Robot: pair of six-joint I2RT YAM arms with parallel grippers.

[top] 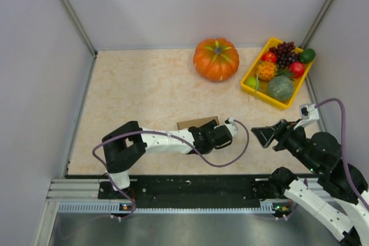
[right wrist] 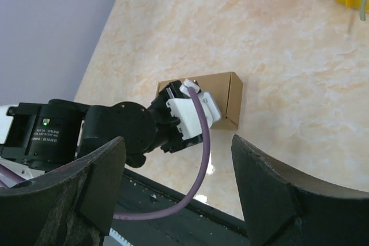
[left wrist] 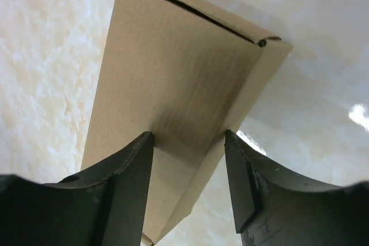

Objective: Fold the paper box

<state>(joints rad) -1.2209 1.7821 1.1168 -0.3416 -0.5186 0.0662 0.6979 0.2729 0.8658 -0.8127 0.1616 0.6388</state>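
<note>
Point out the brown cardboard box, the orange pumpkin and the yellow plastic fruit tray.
Brown cardboard box (left wrist: 173,79): left wrist view, its broad face.
Orange pumpkin (top: 216,64): top view, its ribbed body.
Yellow plastic fruit tray (top: 271,101): top view, its near rim.

The paper box (top: 198,123) is seen as a small rectangular carton of plain brown, unprinted cardboard, folded shut, with one end seam slightly gaping. It is laid flat on the desk (top: 144,84), well apart from the pumpkin (top: 216,59), nearer and slightly left of it

Your paper box (left wrist: 173,79) is matt, faintly ribbed brown cardboard; the worktop (left wrist: 46,56) under it looks glossy, marble-patterned.
</note>
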